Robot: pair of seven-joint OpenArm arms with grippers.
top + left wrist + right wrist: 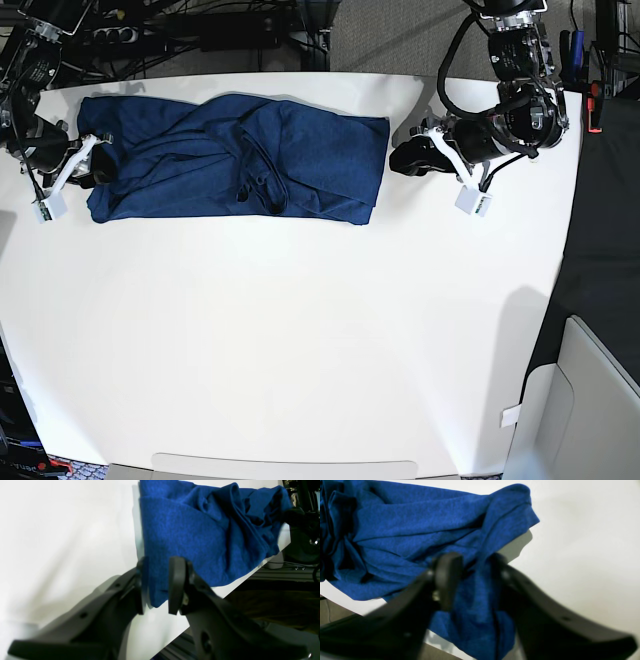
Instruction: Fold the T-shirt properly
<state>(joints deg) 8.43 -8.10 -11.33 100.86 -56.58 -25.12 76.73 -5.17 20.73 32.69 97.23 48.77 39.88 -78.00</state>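
Note:
The dark blue T-shirt lies rumpled along the far side of the white table. My left gripper is at the shirt's right edge. Its jaws stand a little apart, with a corner of the shirt on the table below them and a sliver of white showing beside one finger. My right gripper is at the shirt's left end. Its fingers are opening above a bunched fold of the shirt, and creases run beneath them. That end is raised and casts a shadow.
The table's edge runs close behind the shirt in both wrist views. Cables and dark equipment lie beyond the far edge. A light grey bin or panel stands at the lower right.

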